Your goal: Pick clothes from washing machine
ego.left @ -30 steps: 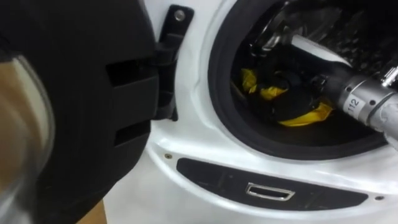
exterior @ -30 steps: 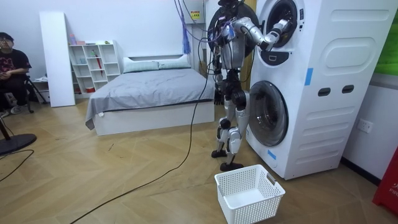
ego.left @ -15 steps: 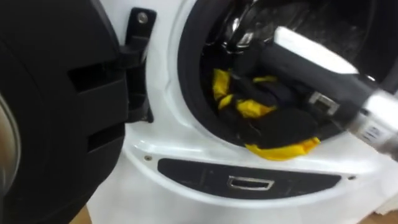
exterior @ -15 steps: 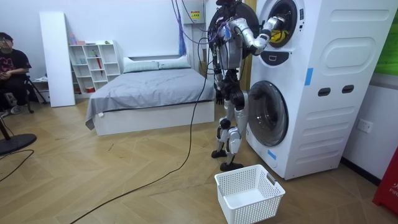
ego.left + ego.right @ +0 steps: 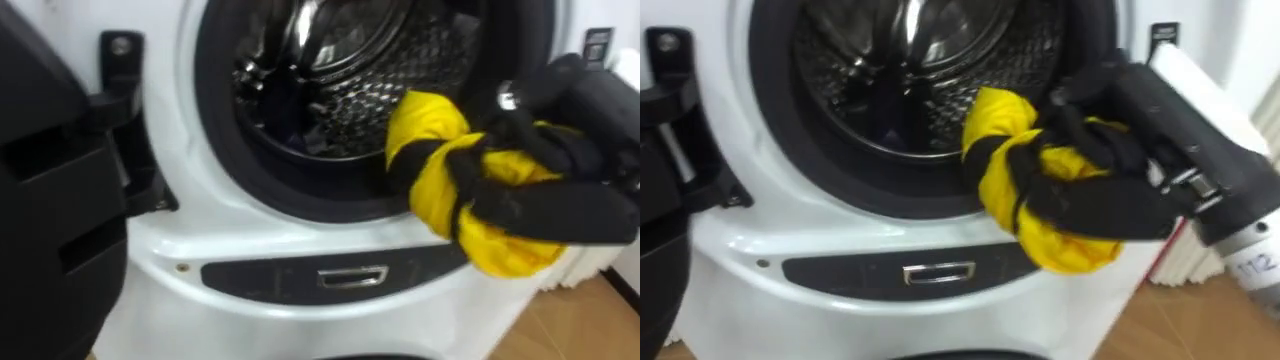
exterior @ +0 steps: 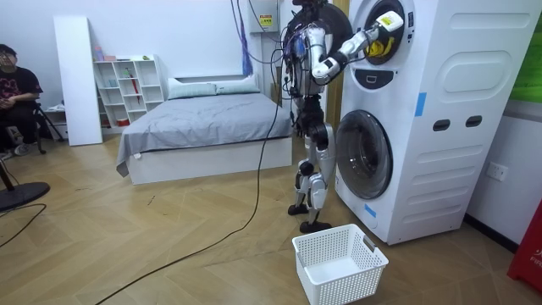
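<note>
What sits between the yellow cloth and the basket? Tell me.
In the room view, the lower door stands between the cloth, gripped by the right hand, and the basket.

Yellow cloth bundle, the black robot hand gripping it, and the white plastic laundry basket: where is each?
Yellow cloth bundle (image 5: 428, 118): left eye view, its knotted top.
Right hand (image 5: 545, 208): left eye view, fingers round the cloth.
White plastic laundry basket (image 6: 356, 284): room view, front wall.
</note>
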